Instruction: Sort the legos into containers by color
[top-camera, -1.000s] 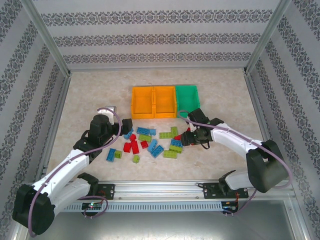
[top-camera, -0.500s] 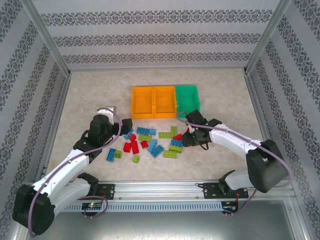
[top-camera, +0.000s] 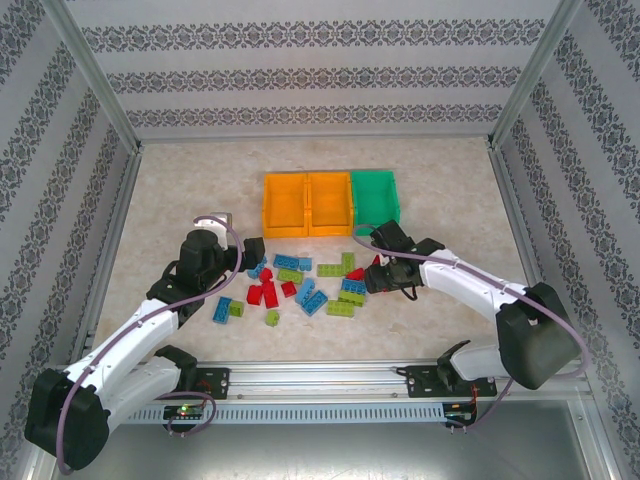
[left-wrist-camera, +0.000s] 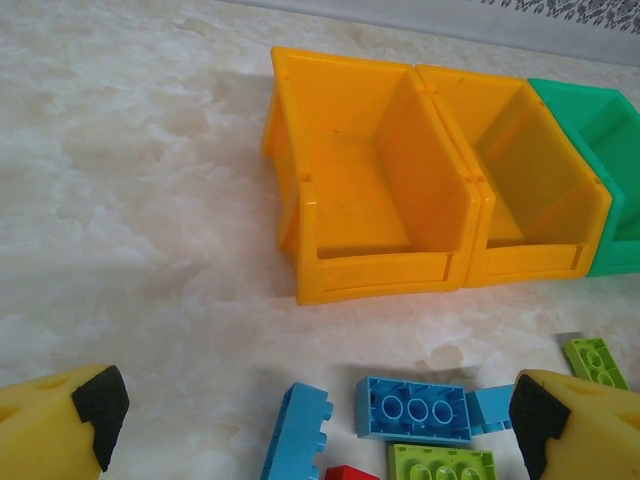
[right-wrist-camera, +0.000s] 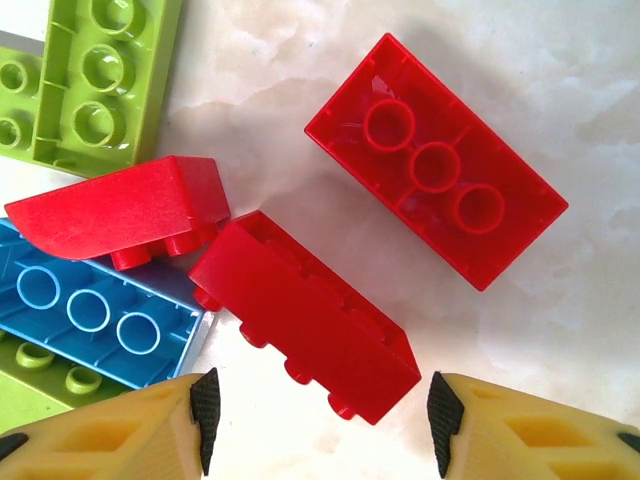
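1. Left tool (top-camera: 254, 254), left of centre: released, pads spread wide, grasping nothing; just beside pile's left edge.
2. Legos (top-camera: 305, 282), centre: blue, lime and red, loose on tabletop (top-camera: 180, 190).
3. Containers (top-camera: 308, 200), upper centre: two orange, one green, joined in a row.
4. Right tool (top-camera: 374, 272), right of centre: released, low over pile's right edge; red brick (right-wrist-camera: 305, 320) partly between fingertips, not clamped.

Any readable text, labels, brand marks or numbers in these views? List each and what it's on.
None readable.
The legos: studs and undersides show no legible mark.
The containers: plain walls, no label or number.
The wall pattern: ornament, not lettering.
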